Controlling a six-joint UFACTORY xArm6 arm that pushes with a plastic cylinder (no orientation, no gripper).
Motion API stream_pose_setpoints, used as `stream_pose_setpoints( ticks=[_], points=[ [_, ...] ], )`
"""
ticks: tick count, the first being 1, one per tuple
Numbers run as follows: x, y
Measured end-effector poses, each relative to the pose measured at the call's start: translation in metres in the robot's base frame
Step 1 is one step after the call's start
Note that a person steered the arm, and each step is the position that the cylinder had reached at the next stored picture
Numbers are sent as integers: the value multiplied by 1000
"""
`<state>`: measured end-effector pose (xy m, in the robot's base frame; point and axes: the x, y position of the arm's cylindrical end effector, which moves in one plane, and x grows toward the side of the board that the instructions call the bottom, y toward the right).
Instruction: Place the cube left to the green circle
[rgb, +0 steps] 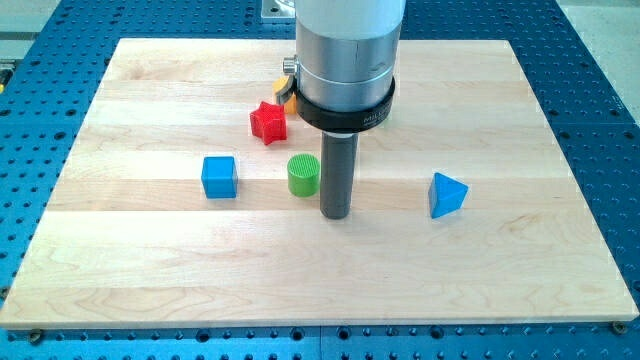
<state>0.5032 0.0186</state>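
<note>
A blue cube (219, 177) sits on the wooden board (150, 250), left of centre. A green cylinder (304, 174), the green circle, stands to the cube's right with a gap between them. My tip (335, 214) rests on the board just right of and slightly below the green cylinder, close to it. The cube is well to the tip's left, beyond the cylinder.
A red star block (268, 122) lies above the green cylinder. A blue triangular block (447, 194) sits at the right. A yellow-orange block (288, 95) is mostly hidden behind the arm's silver body (348, 50). Blue perforated table (40, 120) surrounds the board.
</note>
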Motion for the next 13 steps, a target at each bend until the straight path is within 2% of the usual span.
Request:
stream_pose_setpoints(
  ticks=[2,4,5,8,9,10,11,12,13],
  points=[
    [9,-14],
    [31,-116],
    [18,-155],
    [-14,-165],
    [-84,-183],
    [-84,-183],
    [-55,-147],
    [-40,-138],
    [-28,-160]
  ],
)
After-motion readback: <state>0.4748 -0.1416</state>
